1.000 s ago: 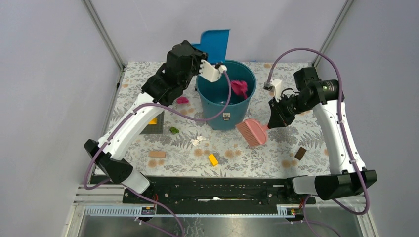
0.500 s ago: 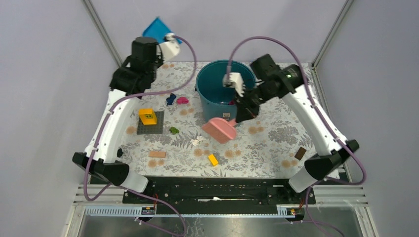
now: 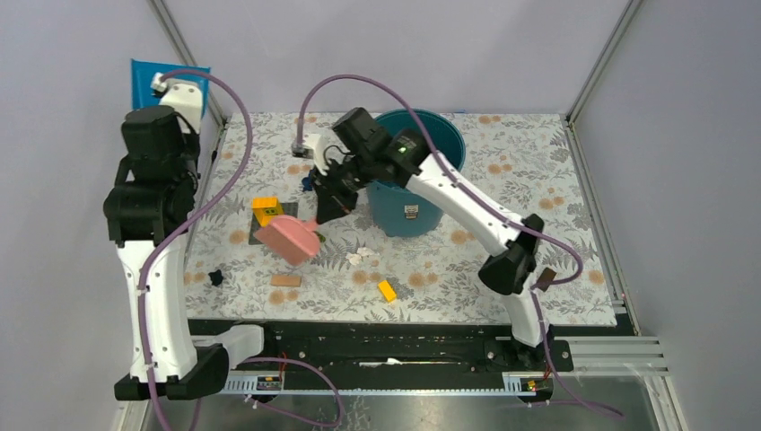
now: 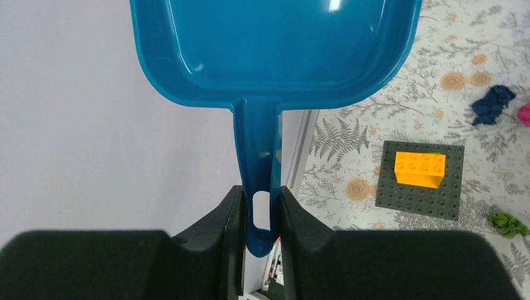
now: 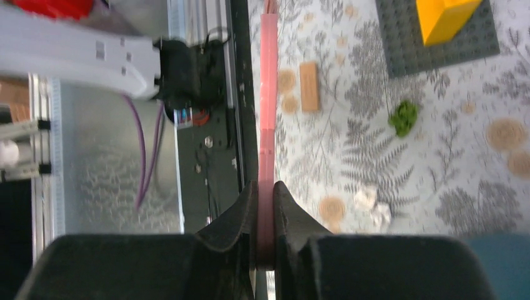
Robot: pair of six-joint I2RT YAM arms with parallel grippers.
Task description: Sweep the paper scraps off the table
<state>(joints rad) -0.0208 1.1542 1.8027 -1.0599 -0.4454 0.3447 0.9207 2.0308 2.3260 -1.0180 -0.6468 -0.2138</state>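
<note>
My left gripper (image 4: 256,209) is shut on the handle of a blue dustpan (image 4: 275,44), held high past the table's far left edge (image 3: 148,83). My right gripper (image 5: 266,206) is shut on the handle of a pink brush (image 3: 289,239), whose head is low over the floral table (image 3: 538,180), left of the teal bucket (image 3: 422,202). Paper scraps lie loose: dark blue (image 4: 492,103), pink (image 4: 524,114), green (image 5: 404,117), white (image 3: 363,256) and black (image 3: 215,277). In the top view the brush and right arm cover most of the scraps near them.
A yellow brick (image 3: 266,209) sits on a dark grey plate (image 4: 417,194) beside the brush head. A tan block (image 3: 285,280), a small yellow brick (image 3: 387,290) and a brown block (image 3: 545,278) lie near the front edge.
My left arm swung the dustpan from over the bucket to the far left. My right arm carried the brush from right of the bucket across to its left.
</note>
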